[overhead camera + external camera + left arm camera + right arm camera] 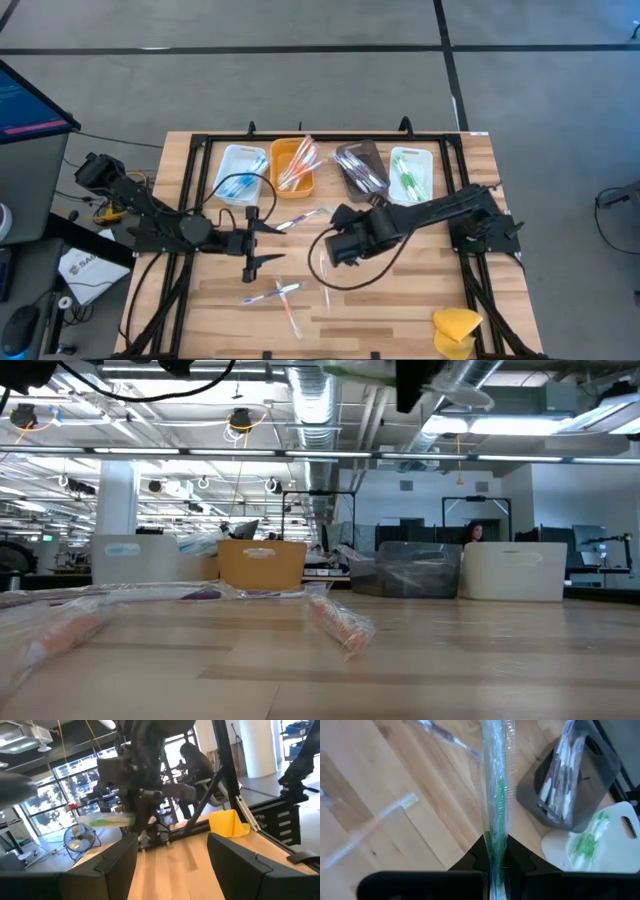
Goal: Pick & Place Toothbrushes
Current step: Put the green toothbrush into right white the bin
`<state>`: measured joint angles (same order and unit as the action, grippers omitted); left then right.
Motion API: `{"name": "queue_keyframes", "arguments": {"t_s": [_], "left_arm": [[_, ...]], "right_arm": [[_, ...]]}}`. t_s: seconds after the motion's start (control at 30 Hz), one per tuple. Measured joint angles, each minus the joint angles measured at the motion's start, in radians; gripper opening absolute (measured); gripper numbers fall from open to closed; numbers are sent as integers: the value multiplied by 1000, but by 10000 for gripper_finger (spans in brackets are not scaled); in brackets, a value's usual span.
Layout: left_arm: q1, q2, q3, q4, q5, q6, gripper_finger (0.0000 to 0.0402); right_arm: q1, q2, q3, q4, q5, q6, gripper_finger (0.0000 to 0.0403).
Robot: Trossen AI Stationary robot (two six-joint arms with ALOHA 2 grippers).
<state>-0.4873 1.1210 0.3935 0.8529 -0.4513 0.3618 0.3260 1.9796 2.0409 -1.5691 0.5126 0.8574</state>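
- The right gripper is clamping a green toothbrush in a clear wrapper, its fingers pinched tight on the handle; in the overhead view it is hanging above the middle of the table, on the near side of the trays.
- This looks like the carry step: the green brush is off the wood and pointing roughly toward the far trays.
- The white tray at the far right is already holding green brushes, so it seems the likely target; the dark tray just to its left is holding pale ones.
- The next move probably calls for swinging far and right, past the dark tray, then lowering and letting go over the white tray.
- The left gripper is standing with its fingers spread and nothing between them, hovering left of centre.
- More toothbrushes are lying loose on the table: one between the two grippers, and others on the near side.
- The blue-filled tray and orange tray are sitting at the far left of the row.
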Motion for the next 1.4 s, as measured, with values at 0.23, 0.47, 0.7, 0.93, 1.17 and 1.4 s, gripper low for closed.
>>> {"name": "queue_keyframes", "arguments": {"t_s": [0.23,0.47,0.7,0.93,1.17,1.4], "left_arm": [[0,0,-9,-7,-11,0,235],[1,0,-10,-17,-42,0,236],[1,0,-10,-40,-73,0,235],[15,0,-10,-39,-73,0,228],[23,0,-10,-65,-72,-5,223],[23,0,-10,-128,-72,-7,222]], "right_arm": [[20,-153,-81,-7,62,-5,13],[22,-408,-366,-1,157,246,13],[27,-626,-708,3,147,567,13],[-126,-725,-802,30,78,509,13],[-419,-736,-802,126,-80,216,13],[-637,-647,-803,137,-228,4,13]]}}
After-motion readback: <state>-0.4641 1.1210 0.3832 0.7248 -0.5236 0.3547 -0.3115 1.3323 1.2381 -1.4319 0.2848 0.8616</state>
